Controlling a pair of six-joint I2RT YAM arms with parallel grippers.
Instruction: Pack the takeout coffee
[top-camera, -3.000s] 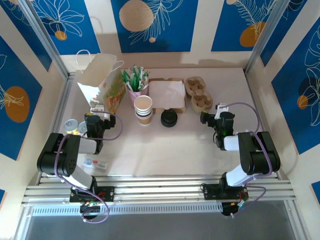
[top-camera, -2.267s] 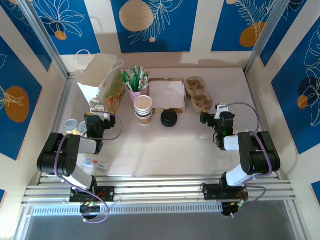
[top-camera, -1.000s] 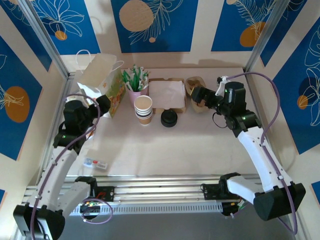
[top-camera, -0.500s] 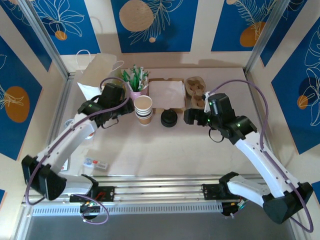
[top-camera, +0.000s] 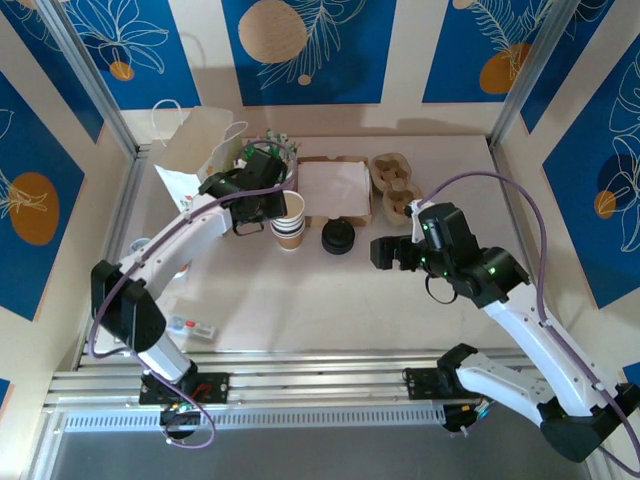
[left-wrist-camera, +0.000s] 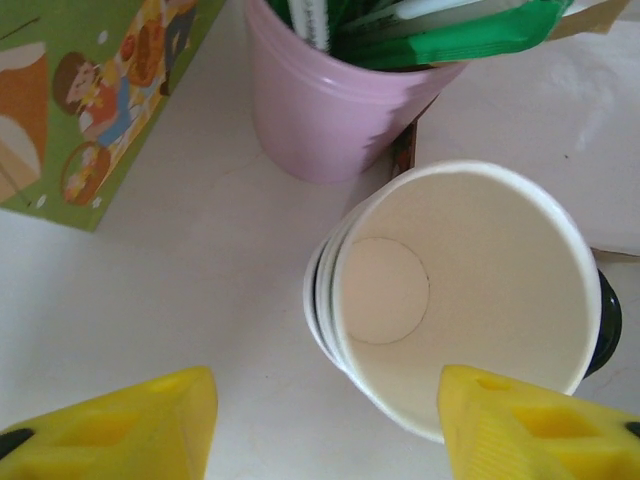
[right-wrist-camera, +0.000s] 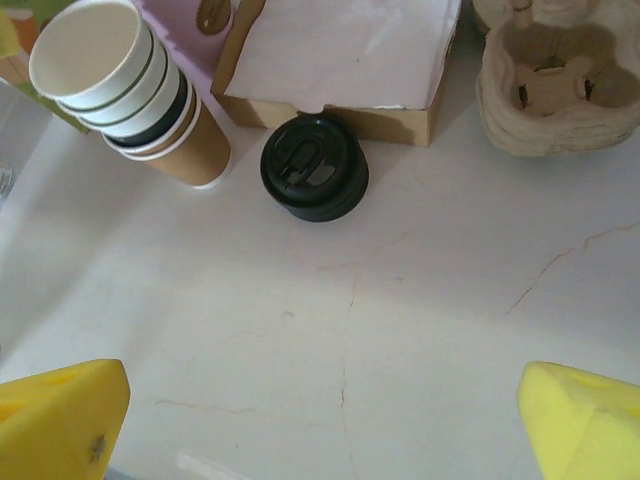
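L gripper (left-wrist-camera: 325, 398) half open, fingers above the near side of the beige cup stack (left-wrist-camera: 455, 290); contact can't be told, finger bases cut off. R gripper (right-wrist-camera: 322, 405) open over the table (right-wrist-camera: 400, 330). Black lid lies just beside the stack, in front of the napkin box (right-wrist-camera: 345, 60).

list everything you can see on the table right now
paper bag: one, white and green, far left
pink cup: one, green-wrapped sticks inside, beside bag
paper cups: one stack, brown, centre
black lid: one visible on top, right of stack
cardboard box: one, brown, behind lid
pulp carriers: count unclear, beige, far right
left pincer: half open, yellow tips, over cup stack
right pincer: open, yellow tips, above table near lid
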